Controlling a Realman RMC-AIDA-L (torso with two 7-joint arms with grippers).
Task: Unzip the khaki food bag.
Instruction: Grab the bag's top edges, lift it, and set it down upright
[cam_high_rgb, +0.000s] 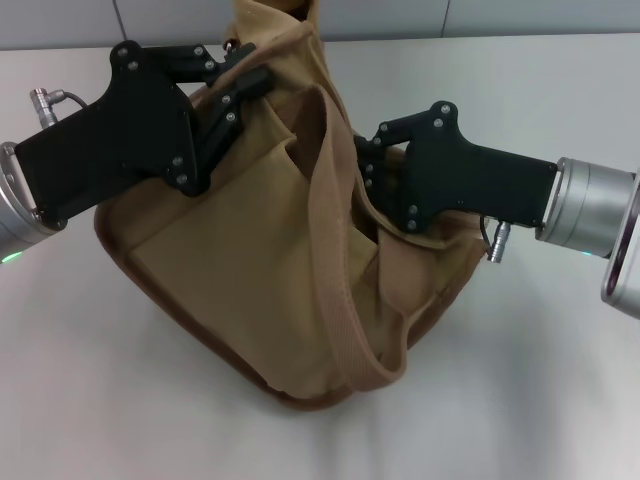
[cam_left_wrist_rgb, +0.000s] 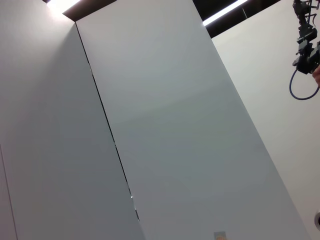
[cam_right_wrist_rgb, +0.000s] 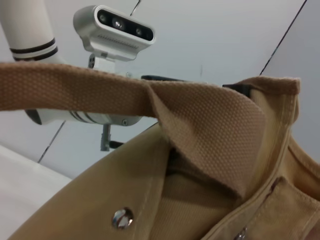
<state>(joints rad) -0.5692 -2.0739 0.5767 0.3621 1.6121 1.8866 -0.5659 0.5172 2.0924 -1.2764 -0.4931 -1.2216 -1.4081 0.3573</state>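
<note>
The khaki food bag (cam_high_rgb: 250, 270) is held up, tilted, over the white table (cam_high_rgb: 540, 380), with one webbing handle (cam_high_rgb: 335, 260) looping down its front. My left gripper (cam_high_rgb: 252, 65) is at the bag's far upper left corner, shut on the fabric of the top edge. My right gripper (cam_high_rgb: 362, 160) is pressed against the bag's right upper side, its tip hidden behind the handle. The right wrist view shows the bag (cam_right_wrist_rgb: 210, 125) close up, with the handle (cam_right_wrist_rgb: 75, 92), a metal snap (cam_right_wrist_rgb: 122, 218) and a small silver zipper part (cam_right_wrist_rgb: 242, 233). The left wrist view shows wall panels, ceiling lights and a dark robot arm part with a cable.
Bare white table lies in front of the bag and to its right. A grey wall stands behind the table's far edge (cam_high_rgb: 520, 38). The left arm's wrist camera (cam_right_wrist_rgb: 115, 27) shows above the bag in the right wrist view.
</note>
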